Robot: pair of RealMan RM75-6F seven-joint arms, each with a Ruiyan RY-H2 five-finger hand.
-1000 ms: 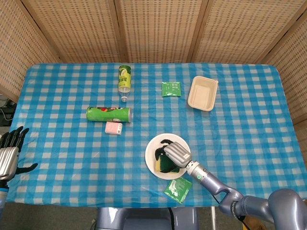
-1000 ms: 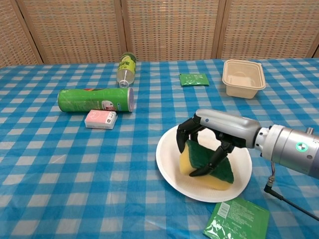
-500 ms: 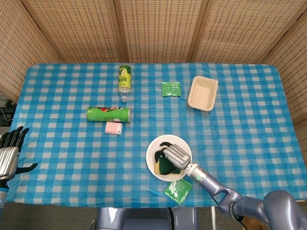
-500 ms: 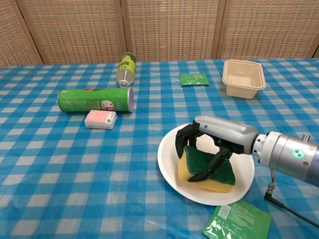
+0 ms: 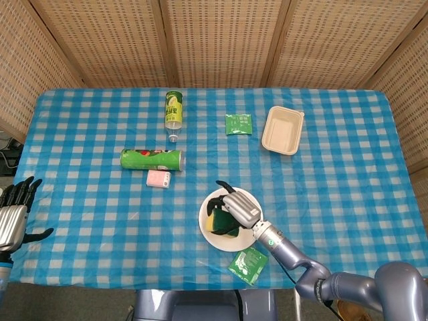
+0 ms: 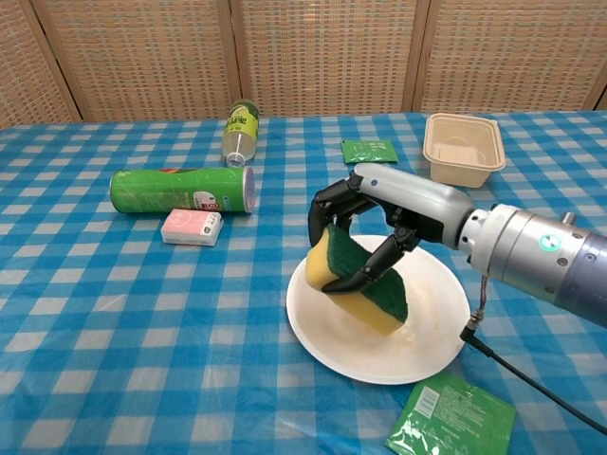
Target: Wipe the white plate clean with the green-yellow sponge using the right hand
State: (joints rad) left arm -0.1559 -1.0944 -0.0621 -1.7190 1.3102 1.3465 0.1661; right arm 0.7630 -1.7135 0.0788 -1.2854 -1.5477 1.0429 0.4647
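A white plate (image 6: pixel 417 355) (image 5: pixel 231 243) lies on the checked table near its front edge. My right hand (image 6: pixel 379 227) (image 5: pixel 241 207) grips the green-yellow sponge (image 6: pixel 356 284) (image 5: pixel 219 224), green side toward the fingers. The sponge is tilted, its lower end over the plate's left half; whether it touches the plate I cannot tell. My left hand (image 5: pixel 13 214) hangs off the table's left edge with its fingers spread and nothing in them.
A green chip can (image 6: pixel 180 190) lies on its side with a pink packet (image 6: pixel 192 227) beside it. A bottle (image 6: pixel 241 128) lies further back. A beige tray (image 6: pixel 463 148) and a green sachet (image 6: pixel 370 150) sit at the back, another sachet (image 6: pixel 450 417) near the plate.
My right hand has carried the sponge up and to the left, tilting it more steeply. The plate has slid a little to the left. My left hand has stayed put.
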